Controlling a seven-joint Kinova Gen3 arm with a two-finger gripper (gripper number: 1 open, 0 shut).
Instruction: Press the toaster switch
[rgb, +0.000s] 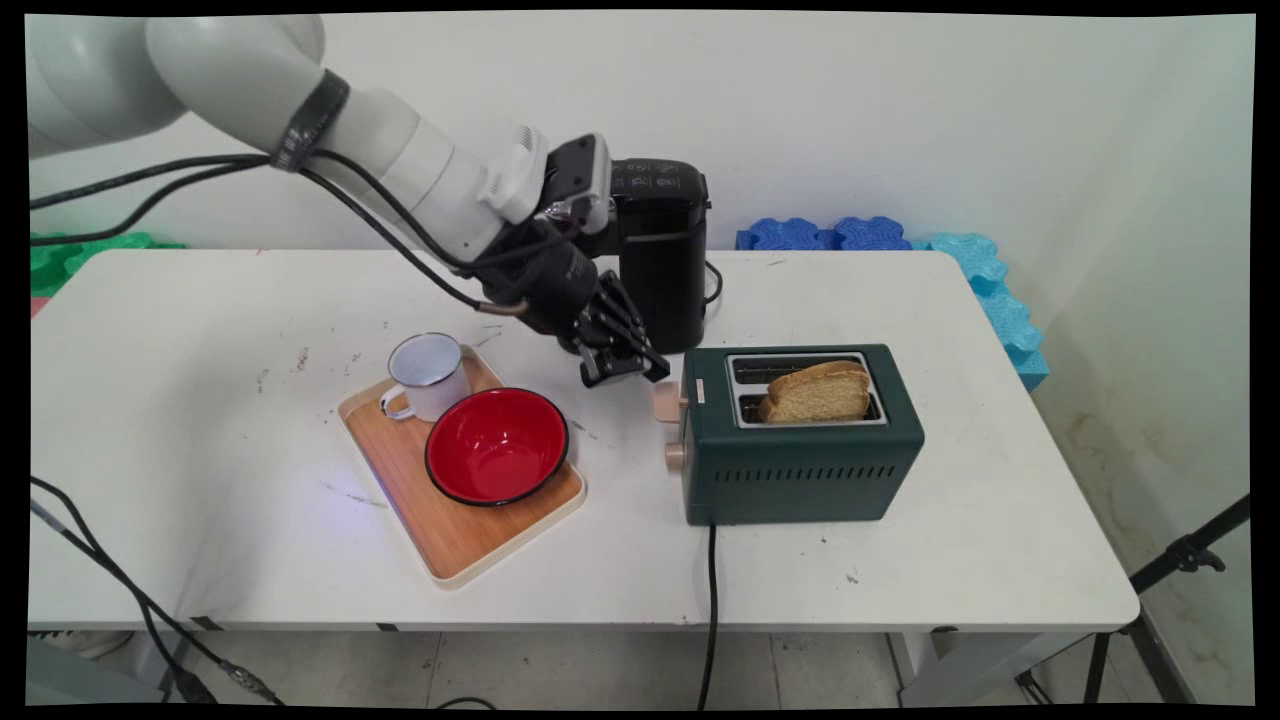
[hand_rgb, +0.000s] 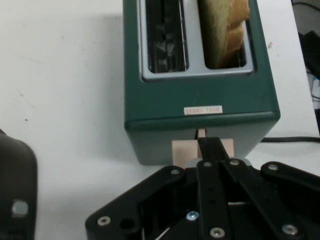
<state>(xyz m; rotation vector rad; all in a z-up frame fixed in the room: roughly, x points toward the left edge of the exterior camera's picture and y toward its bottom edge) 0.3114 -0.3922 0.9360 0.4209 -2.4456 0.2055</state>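
Hangs low and slanted over the white table (rgb: 200, 520), as the gripper (rgb: 625, 370) of the white arm. Closed narrow, with both fingers (hand_rgb: 210, 150) drawn together into one black bar and nothing between them.

Straight ahead of the fingertips: a dark green toaster (rgb: 800, 470) (hand_rgb: 200, 75), its end face turned toward the gripper. Just behind, on the arm's side: a black coffee machine (rgb: 660, 260). Below and to the near side, close by but apart: a wooden tray (rgb: 440, 540), carrying a red bowl (rgb: 497, 445) and a white enamel mug (rgb: 430, 375).

Beyond the fingertips, in the toaster's nearer slot: a slice of bread (rgb: 818, 392) (hand_rgb: 225, 35), standing proud of the top; nothing in the other slot.

Right at the fingertips: the toaster's pale lever (rgb: 667, 402) (hand_rgb: 182, 150), high on its track. From the hand view, tip of the closed fingers over the lever's middle; cannot tell whether touching or just short of it. Lower on the same face, clear of the fingers: a small pale knob (rgb: 675, 457).
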